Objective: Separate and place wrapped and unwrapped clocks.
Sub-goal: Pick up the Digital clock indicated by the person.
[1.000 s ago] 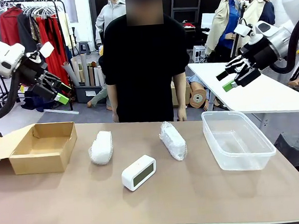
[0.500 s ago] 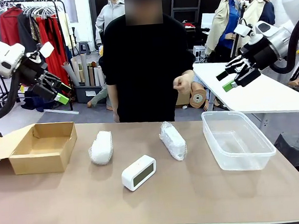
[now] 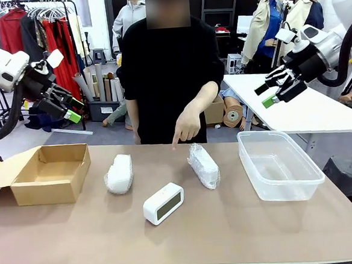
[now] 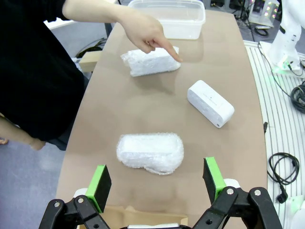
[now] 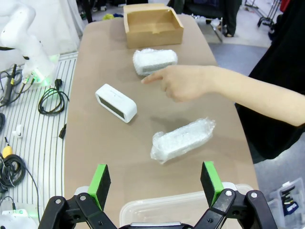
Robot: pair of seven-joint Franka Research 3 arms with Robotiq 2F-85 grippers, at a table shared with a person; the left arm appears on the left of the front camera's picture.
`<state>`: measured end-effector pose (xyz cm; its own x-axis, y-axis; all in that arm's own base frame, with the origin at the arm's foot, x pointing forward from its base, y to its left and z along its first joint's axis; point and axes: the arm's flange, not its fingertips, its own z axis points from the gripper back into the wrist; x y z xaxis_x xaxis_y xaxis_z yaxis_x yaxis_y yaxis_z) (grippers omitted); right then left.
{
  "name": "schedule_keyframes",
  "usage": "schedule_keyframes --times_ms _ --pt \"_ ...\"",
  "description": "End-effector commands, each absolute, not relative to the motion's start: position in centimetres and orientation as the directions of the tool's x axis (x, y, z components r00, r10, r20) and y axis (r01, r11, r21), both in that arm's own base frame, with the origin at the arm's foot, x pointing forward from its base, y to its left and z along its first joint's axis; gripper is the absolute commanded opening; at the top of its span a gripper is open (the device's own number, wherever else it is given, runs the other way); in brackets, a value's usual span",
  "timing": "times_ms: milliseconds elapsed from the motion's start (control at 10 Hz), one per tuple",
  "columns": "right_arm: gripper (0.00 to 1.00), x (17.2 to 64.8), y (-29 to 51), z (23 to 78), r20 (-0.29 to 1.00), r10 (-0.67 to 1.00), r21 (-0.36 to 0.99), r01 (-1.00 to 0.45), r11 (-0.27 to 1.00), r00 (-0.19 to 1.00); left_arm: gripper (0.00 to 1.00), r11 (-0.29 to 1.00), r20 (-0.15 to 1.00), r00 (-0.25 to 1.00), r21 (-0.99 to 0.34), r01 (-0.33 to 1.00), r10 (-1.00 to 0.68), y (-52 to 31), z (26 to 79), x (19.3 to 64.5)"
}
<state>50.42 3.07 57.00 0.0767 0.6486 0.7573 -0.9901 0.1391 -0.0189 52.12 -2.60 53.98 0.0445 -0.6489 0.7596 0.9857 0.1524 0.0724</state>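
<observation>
From the front camera I see both arms raised off the table. The left gripper (image 3: 75,109) hangs above the open cardboard box (image 3: 47,190) at my left end. The right gripper (image 3: 266,95) is held high at the end where the clear plastic tub (image 3: 250,158) stands. Each has its jaws spread wide with nothing between them. The wrist cameras agree, their green pads standing far apart at the lower edge.

Three things lie between box and tub on the brown table (image 3: 243,230), all apart from one another. The box-side bundle (image 3: 120,174) and the tub-side bundle (image 3: 204,165) are both in crinkly white wrap. The bare clock (image 3: 163,203) lies between them and nearer to me.

The front camera catches the clock's dark screen, while the left wrist camera sees a plain white side of it.

The person's hand (image 3: 188,126) reaches over the far edge, index finger pointing down by the tub-side bundle's far end. The front view leaves the hand's height unclear. The left wrist camera puts the fingertip right at that bundle's end, though I cannot tell whether it touches. The right wrist camera looks from the opposite end and shows a shadow on the table under the hand.
</observation>
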Motion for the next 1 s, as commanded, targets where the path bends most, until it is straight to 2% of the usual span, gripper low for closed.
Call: schedule_keyframes --times_ms 0,900 --pt "1.00 50.44 3.08 57.11 0.757 0.649 -0.024 -0.990 0.141 0.074 1.00 0.160 0.762 0.051 0.069 0.985 -0.645 -2.54 54.10 52.13" --pt "1.00 50.44 3.08 57.11 0.757 0.649 -0.024 -0.990 0.141 0.074 1.00 0.160 0.762 0.051 0.069 0.985 -0.645 -2.54 54.10 52.13"
